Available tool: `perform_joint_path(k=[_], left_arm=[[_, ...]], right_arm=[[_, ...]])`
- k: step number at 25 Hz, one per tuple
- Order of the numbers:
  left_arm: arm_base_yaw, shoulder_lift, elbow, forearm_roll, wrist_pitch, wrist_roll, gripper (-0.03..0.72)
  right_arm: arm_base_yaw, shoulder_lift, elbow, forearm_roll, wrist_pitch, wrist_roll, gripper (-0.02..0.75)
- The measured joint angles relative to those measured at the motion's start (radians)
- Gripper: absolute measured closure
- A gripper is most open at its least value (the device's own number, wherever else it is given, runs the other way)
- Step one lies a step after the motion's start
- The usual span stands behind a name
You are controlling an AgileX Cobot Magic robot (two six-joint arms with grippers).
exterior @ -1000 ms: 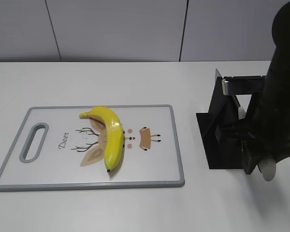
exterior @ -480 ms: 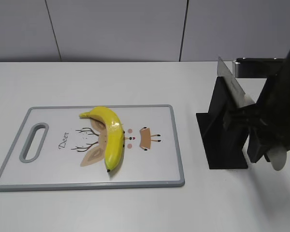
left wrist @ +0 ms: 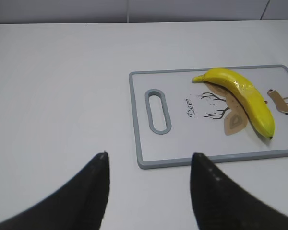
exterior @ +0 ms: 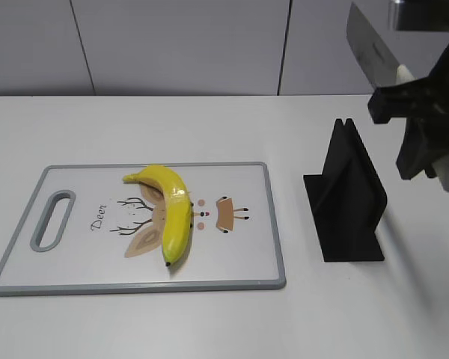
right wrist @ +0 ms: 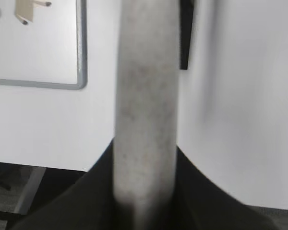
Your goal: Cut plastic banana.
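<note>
The plastic banana (exterior: 176,213), glossy yellow with dark tips, lies on the white cutting board (exterior: 75,254) with the deer drawing; it also shows in the left wrist view (left wrist: 245,96). My right gripper (exterior: 417,112) is shut on a knife and holds it high above the black knife stand (exterior: 349,202). The blade (exterior: 368,46) points up and to the left. The pale handle (right wrist: 146,96) fills the right wrist view between my gripper's (right wrist: 146,163) fingers. My left gripper (left wrist: 149,160) is open and empty, above bare table just off the board's (left wrist: 182,143) handle end.
The board has a grey rim and a handle slot (exterior: 52,219) at its left end. The black stand is on the table right of the board, and its edge shows in the right wrist view (right wrist: 185,33). A grey wall runs along the back.
My right gripper has risen with the knife, drawing the blade up out of the black stand to well above it. The banana and board have not moved.
</note>
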Motion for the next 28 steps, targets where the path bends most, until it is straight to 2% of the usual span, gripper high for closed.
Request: perform_joint_path(k=[6,10,14,18,22,28], left_arm=[[0.000,0.000,0.000,0.001,0.000,0.000,0.170],[0.000,0.000,0.000,0.002,0.000,0.000,0.170],[0.000,0.000,-0.006,-0.017,-0.008,0.016,0.170],[0.000,0.000,-0.059,-0.147,-0.124,0.157,0.170],[0.000,0.048,-0.086,-0.224,-0.224,0.256,0.170],[0.000,0.268,-0.150,-0.400,-0.275,0.632,0.170]], right_arm=[[0.000,-0.006,-0.060,-0.001,0.006,-0.166,0.571],[0.000,-0.005,-0.063,0.005,0.007,-0.475,0.571],[0.000,0.015,-0.063,0.019,-0.001,-0.887,0.571],[0.000,0.037,-0.063,0.054,-0.093,-1.197,0.571],[0.000,0.072,-0.064,0.111,-0.138,-1.379,0.571],[0.000,0.174,-0.072,0.116,-0.150,-1.525,0.571]])
